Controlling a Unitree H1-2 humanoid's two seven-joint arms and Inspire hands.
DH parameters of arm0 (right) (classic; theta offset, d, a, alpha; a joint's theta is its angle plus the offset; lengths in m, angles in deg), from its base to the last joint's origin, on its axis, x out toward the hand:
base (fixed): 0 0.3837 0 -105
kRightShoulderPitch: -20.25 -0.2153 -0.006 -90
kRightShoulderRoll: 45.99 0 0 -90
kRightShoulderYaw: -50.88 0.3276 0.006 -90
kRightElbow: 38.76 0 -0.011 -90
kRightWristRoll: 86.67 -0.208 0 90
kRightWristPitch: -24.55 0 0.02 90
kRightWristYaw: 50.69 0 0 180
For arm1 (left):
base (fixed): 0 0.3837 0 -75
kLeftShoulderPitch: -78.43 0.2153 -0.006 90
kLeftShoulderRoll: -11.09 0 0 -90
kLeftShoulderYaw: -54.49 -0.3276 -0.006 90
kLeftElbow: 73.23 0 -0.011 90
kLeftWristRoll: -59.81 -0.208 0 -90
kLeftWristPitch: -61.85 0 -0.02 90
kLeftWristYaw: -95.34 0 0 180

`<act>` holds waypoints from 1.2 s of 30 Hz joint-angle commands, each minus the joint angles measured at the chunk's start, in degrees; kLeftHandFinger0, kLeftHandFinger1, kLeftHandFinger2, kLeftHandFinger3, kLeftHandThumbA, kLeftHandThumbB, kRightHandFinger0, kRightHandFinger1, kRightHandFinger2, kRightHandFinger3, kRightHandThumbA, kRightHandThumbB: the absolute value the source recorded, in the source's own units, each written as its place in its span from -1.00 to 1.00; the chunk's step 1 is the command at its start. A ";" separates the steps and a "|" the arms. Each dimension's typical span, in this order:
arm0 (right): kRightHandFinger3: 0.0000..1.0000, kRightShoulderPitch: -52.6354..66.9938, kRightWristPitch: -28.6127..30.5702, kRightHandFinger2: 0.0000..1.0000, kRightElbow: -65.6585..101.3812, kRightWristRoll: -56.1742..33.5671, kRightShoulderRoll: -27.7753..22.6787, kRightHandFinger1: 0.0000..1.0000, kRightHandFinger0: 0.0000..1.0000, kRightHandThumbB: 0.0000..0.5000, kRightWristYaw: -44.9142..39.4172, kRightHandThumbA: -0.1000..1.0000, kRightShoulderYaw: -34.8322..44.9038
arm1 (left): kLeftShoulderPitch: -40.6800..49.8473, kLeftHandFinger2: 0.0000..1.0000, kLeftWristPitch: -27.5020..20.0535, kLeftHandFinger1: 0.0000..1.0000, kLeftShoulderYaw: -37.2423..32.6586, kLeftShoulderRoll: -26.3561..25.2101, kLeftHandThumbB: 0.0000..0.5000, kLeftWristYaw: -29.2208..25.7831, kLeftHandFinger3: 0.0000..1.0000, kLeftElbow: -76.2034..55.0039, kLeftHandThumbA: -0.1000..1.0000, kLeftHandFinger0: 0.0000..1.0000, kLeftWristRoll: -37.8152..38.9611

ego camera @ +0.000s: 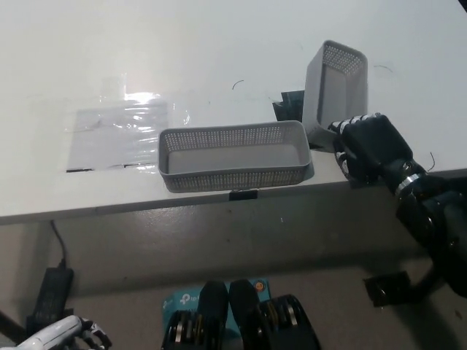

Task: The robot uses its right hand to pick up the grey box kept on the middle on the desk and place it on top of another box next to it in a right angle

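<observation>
My right hand [372, 146] grips the near end of the grey box [334, 87], tilting its far end up off the desk [219, 44] to clear the second box [232, 155] just beside it. Left hand [66, 337] hangs low, state unclear.

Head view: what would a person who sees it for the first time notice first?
First, the black right hand at the desk's right edge, holding one end of a grey mesh box that is tipped up off the surface. Beside it, a second grey mesh box lies flat near the front edge. The white left hand rests low at bottom left.
</observation>
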 commanded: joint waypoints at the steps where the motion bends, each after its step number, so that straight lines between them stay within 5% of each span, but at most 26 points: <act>1: -1.00 -5.40 3.57 -0.52 4.05 -0.89 -1.69 -1.00 -1.00 -0.02 3.26 -1.00 1.66 | 0.25 0.17 0.47 -0.18 1.16 -1.50 0.48 -0.14 0.20 -0.95 0.11 -0.04 -0.39; 4: -0.98 -6.12 3.52 -0.48 4.47 -1.31 -2.09 -1.00 -1.00 -0.07 2.29 -1.00 1.90 | 0.27 0.21 0.51 -0.15 1.20 -1.54 0.47 -0.20 0.24 -0.86 0.09 -0.01 -0.44; 9: -0.98 -9.22 5.06 -0.50 5.52 -1.26 -3.93 -1.00 -1.00 0.14 1.73 -1.00 2.30 | -0.02 0.10 0.41 -0.25 1.05 -1.71 0.49 0.11 0.18 -0.10 0.13 -0.11 0.15; 16: -1.00 -11.44 5.80 -0.57 9.06 -2.68 -3.58 -1.00 -1.00 0.04 -2.52 -1.00 1.80 | -0.65 0.16 -0.08 -0.18 0.78 -1.73 0.46 -0.18 0.21 0.31 0.12 -0.01 -0.46; 21: -0.67 -10.18 4.09 -0.37 15.34 -2.55 -2.75 -0.98 -1.00 -0.10 -8.18 -1.00 0.84 | -0.98 0.16 -0.30 -0.21 0.70 -1.63 0.44 0.08 0.30 0.37 0.10 -0.05 -0.14; 26: -0.69 -8.71 3.75 -0.38 19.42 -2.84 -1.27 -1.00 -1.00 0.11 -11.15 -1.00 0.19 | -1.28 0.15 -0.57 -0.21 0.84 -1.45 0.46 0.10 0.24 0.95 0.08 -0.09 0.36; 29: -0.55 -8.12 3.21 -0.35 20.89 -2.72 -0.53 -1.00 -1.00 0.23 -12.98 -1.00 -0.24 | -1.33 0.14 -0.41 -0.23 0.70 -1.53 0.48 0.18 0.20 0.84 0.11 -0.11 0.23; 30: 0.00 -7.64 1.66 -0.47 23.22 -2.22 -0.07 -1.00 -1.00 0.38 -15.09 -1.00 -0.53 | -1.63 0.09 0.16 -0.27 0.65 -1.67 0.49 0.30 0.17 0.68 0.12 -0.14 0.00; 31: -0.04 -7.25 0.58 -0.66 24.62 -1.78 0.22 -1.00 -1.00 0.34 -16.62 -1.00 -0.70 | -1.61 0.10 0.35 -0.27 0.82 -1.54 0.47 0.20 0.15 0.67 0.09 -0.15 0.13; 32: -0.44 -6.94 0.33 -0.72 25.11 -1.67 0.47 -1.00 -1.00 0.48 -17.13 -1.00 -0.76 | -1.76 0.10 0.44 -0.27 0.81 -1.50 0.47 0.23 0.15 0.76 0.09 -0.15 0.15; 34: -0.97 -6.26 0.43 -0.75 24.86 -2.27 0.89 -1.00 -1.00 0.40 -17.68 -1.00 -0.58 | -1.94 0.11 -0.04 -0.25 0.60 -1.60 0.50 0.08 0.17 1.04 0.10 -0.11 -0.17; 36: -1.00 -5.93 0.29 -0.67 25.45 -2.05 0.83 -1.00 -1.00 0.36 -18.33 -1.00 -0.32 | -2.01 0.12 0.36 -0.25 0.73 -1.46 0.51 -0.03 0.19 0.54 0.08 -0.09 -0.18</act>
